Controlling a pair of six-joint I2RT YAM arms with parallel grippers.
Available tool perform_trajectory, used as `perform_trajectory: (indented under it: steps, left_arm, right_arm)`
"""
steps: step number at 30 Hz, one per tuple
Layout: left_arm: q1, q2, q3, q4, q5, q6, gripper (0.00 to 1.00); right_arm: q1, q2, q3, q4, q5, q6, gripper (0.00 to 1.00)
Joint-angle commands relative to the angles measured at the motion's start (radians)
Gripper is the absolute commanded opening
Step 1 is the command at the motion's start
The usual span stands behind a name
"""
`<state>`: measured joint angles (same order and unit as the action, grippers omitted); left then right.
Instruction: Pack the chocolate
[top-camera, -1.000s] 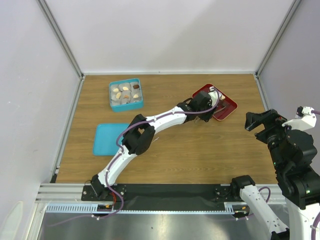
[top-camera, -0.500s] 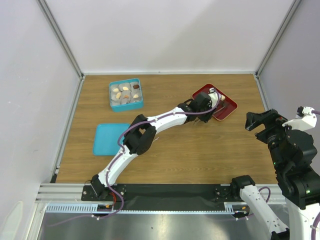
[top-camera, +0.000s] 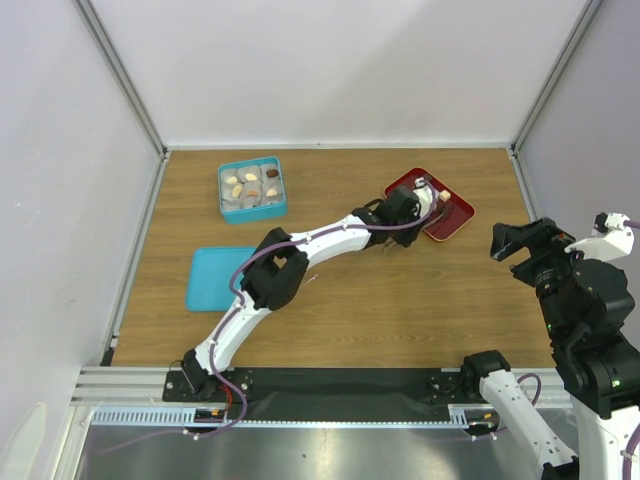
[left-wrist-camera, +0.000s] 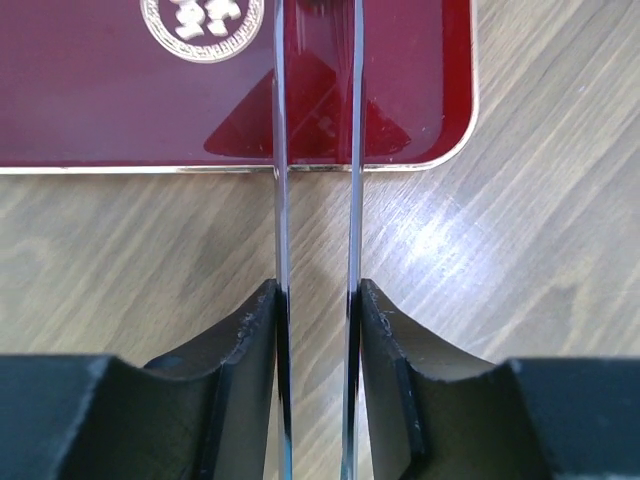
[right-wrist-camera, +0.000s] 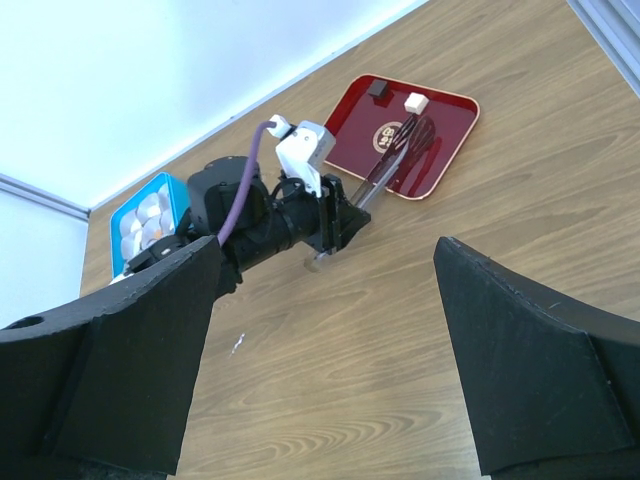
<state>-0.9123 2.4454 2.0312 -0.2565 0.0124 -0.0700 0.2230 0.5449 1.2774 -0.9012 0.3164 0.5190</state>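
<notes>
My left gripper (left-wrist-camera: 317, 292) is shut on the long metal tongs (left-wrist-camera: 280, 150), whose two blades reach forward over the near edge of the red tray (left-wrist-camera: 100, 90); the tong tips are out of the left wrist view. In the right wrist view a dark brown square chocolate (right-wrist-camera: 378, 89) and a cream square chocolate (right-wrist-camera: 416, 103) lie on the red tray (right-wrist-camera: 445, 150), just beyond the tongs (right-wrist-camera: 398, 150). The blue box (top-camera: 252, 188) at the back left holds several chocolates. My right gripper (right-wrist-camera: 328, 270) is open and empty, raised at the right.
A flat blue lid (top-camera: 215, 277) lies on the wooden table left of the left arm's elbow. The left arm (top-camera: 320, 240) stretches diagonally across the table's middle. White walls close in the back and both sides.
The left gripper with the tongs has barely moved and is still at the near edge of the red tray. The right arm has not moved.
</notes>
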Motion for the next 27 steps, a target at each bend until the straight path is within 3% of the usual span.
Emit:
perform_trajectory:
  steps: [1,17,27]
  left_arm:
    - [-0.002,-0.129,-0.006,0.03,-0.009,0.012,0.4]
    - [0.042,-0.209,0.017,-0.049,-0.08,-0.02,0.39]
    - [0.179,-0.439,-0.117,-0.196,-0.134,-0.077,0.39]
  right_arm:
    - [0.003,0.009,-0.001,0.05,-0.003,-0.01,0.94]
    - [0.003,0.036,-0.027,0.102,-0.036,-0.014,0.94]
    - [0.003,0.171,0.028,0.056,-0.103,-0.004,0.93]
